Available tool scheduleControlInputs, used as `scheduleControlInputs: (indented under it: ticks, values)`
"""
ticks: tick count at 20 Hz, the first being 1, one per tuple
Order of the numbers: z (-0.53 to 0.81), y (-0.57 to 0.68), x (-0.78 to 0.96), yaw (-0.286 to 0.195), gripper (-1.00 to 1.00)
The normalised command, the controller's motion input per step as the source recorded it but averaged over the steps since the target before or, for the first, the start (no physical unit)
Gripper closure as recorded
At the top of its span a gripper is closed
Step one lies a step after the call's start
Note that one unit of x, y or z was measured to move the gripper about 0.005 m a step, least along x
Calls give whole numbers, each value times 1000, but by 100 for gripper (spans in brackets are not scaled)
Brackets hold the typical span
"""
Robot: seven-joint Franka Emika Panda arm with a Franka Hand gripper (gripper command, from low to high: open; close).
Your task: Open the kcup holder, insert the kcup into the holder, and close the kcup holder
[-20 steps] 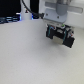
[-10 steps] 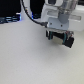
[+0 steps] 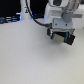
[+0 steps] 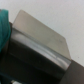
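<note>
In the exterior view my gripper [image 3: 61, 36] hangs from the white arm at the upper right, low over the white table. It looks dark, with small green patches at its sides. It is too blurred to tell whether the jaws are open or shut. In the wrist view a boxy unit with a pale grey top face [image 4: 40, 32] and a dark front band fills the frame; it looks like part of my own gripper, seen close up. A green patch [image 4: 4, 25] shows at the picture's edge; I cannot tell what it is. No white pod shows clearly.
The white table [image 3: 30, 60] spreads across the exterior view's left and front. Dark objects [image 3: 10, 20] and a black cable [image 3: 30, 12] lie along the back at the exterior view's left.
The gripper has shifted only slightly, staying at the same spot over the table. The white arm and its black cable have also moved to the right.
</note>
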Motion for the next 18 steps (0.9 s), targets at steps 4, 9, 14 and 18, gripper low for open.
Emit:
scheduleControlInputs:
  ticks: [4,9,14,18]
  values:
    - [0,462,-412,133,-100]
    - [3,449,-446,128,-100]
    - [6,414,-547,104,-100]
    - [14,386,-682,93,-100]
